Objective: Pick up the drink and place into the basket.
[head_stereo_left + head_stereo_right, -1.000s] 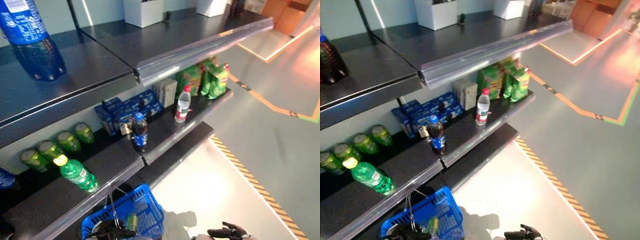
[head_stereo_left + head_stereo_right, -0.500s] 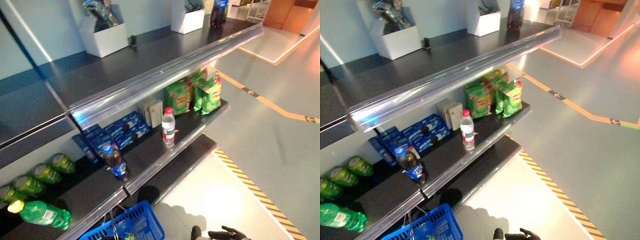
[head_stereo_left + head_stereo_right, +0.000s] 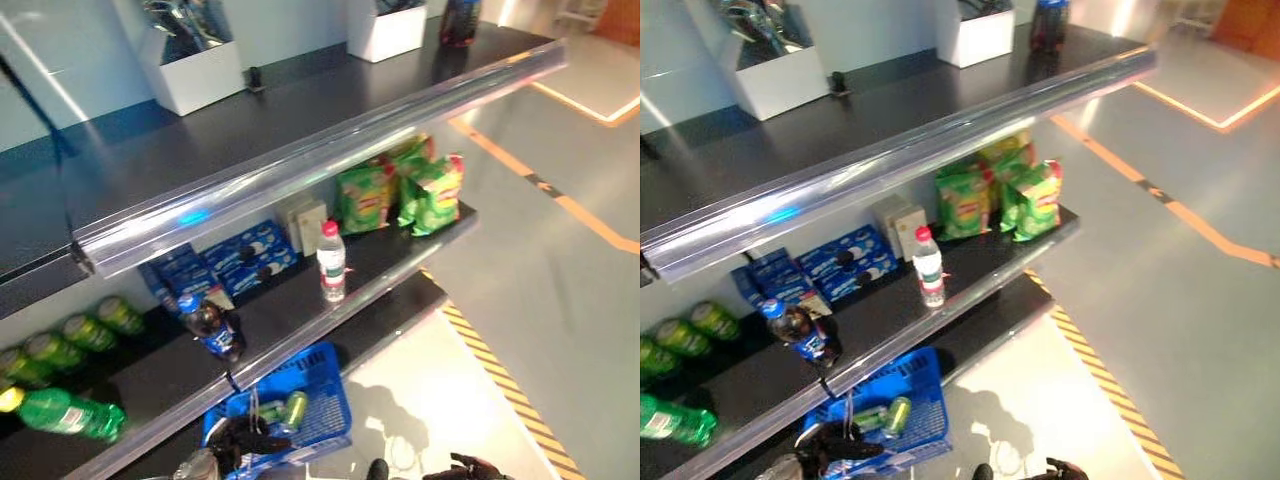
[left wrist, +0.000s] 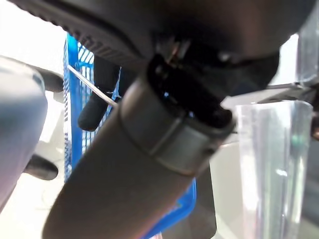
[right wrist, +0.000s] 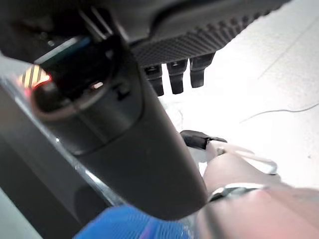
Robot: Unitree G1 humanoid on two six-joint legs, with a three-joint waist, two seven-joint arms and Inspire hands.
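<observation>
The blue basket (image 3: 318, 400) hangs in front of the lower shelf's edge, held by its wire handles in my left hand (image 3: 240, 440), which is shut on them. A green can (image 3: 295, 408) lies inside the basket. In the left wrist view a dark finger (image 4: 99, 94) curls over the thin wire handle (image 4: 88, 84) beside the basket's blue wall (image 4: 75, 109). On the shelf stand a dark cola bottle (image 3: 212, 327) and a clear water bottle (image 3: 331, 262). My right hand (image 3: 470, 468) is low at the right, open and empty, with its fingers (image 5: 174, 77) relaxed.
Green cans (image 3: 90, 330) and a standing green bottle (image 3: 65, 412) are at the shelf's left. Blue boxes (image 3: 235, 258) and green snack bags (image 3: 400, 190) stand further back and right. The upper shelf's rail (image 3: 330, 155) overhangs. A striped line (image 3: 500, 370) marks the floor.
The camera has shifted. The blue basket now shows higher and more fully before the shelf edge, with the green can visible inside. The right hand stays low.
</observation>
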